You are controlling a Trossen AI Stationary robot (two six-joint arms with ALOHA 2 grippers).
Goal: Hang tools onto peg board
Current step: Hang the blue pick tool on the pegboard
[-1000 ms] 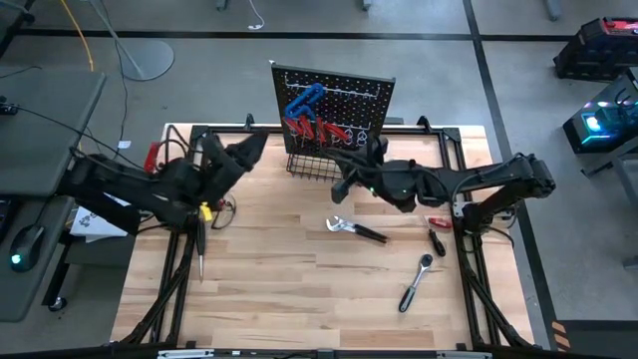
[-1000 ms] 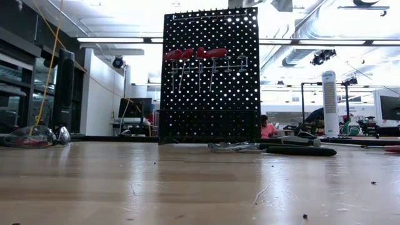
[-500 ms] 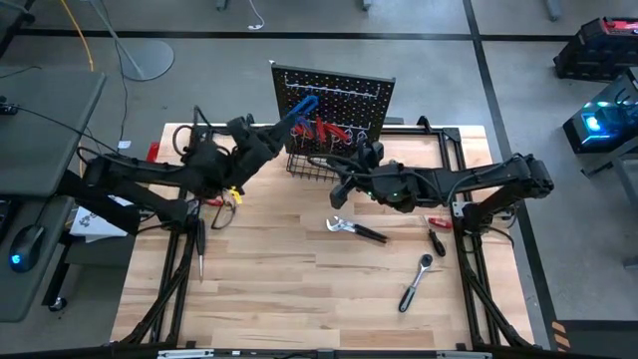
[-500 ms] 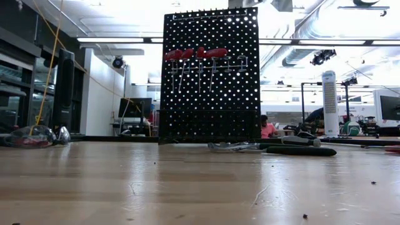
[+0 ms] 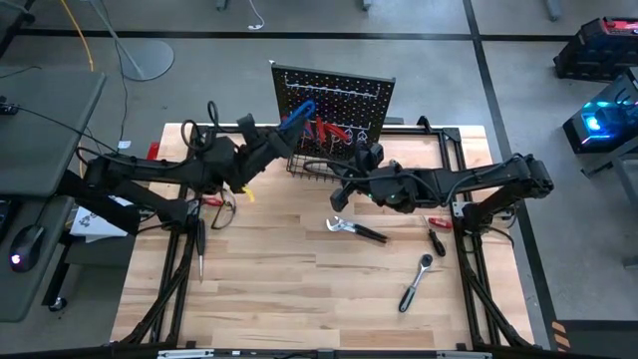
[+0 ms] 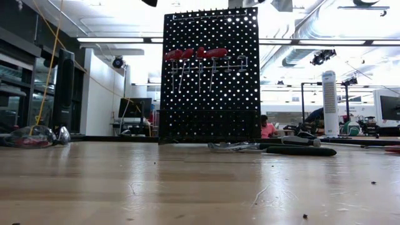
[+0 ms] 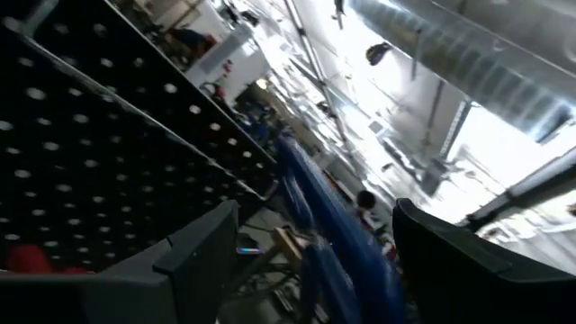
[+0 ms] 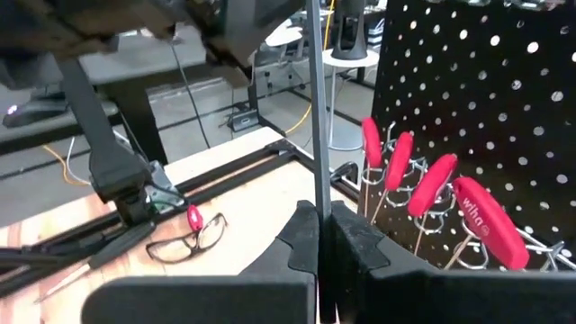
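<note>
The black peg board (image 5: 334, 92) stands upright at the table's far edge, with red-handled screwdrivers (image 6: 197, 55) hanging from its hooks. In front of it my right gripper (image 5: 337, 185) is shut on the thin grey shaft of the blue-handled T-key (image 5: 299, 110). My left gripper (image 5: 283, 136) is open up at the key's blue handle (image 7: 328, 225), one finger on each side; I see no touch. Silver pliers (image 5: 355, 229), a chrome ratchet (image 5: 416, 281) and two small screwdrivers (image 5: 437, 239) lie flat on the wood. My right gripper pinches the T-key's grey shaft (image 8: 317, 193) between its two fingers, at the shaft's lower part. The fingers come about level from the table's right side and lie across the shaft. The shaft rises above the fingers, clear of the table.
A black wire basket (image 5: 314, 165) runs along the peg board's foot, just beyond both grippers. Safety glasses (image 8: 184, 238) and a long screwdriver (image 5: 199, 249) lie at the table's left. The near half of the table holds the ratchet.
My left gripper has swung from the table's left toward the peg board, rolling as it went, until its open fingers stand around the T-key's blue handle. My right gripper has lowered the shaft a little.
</note>
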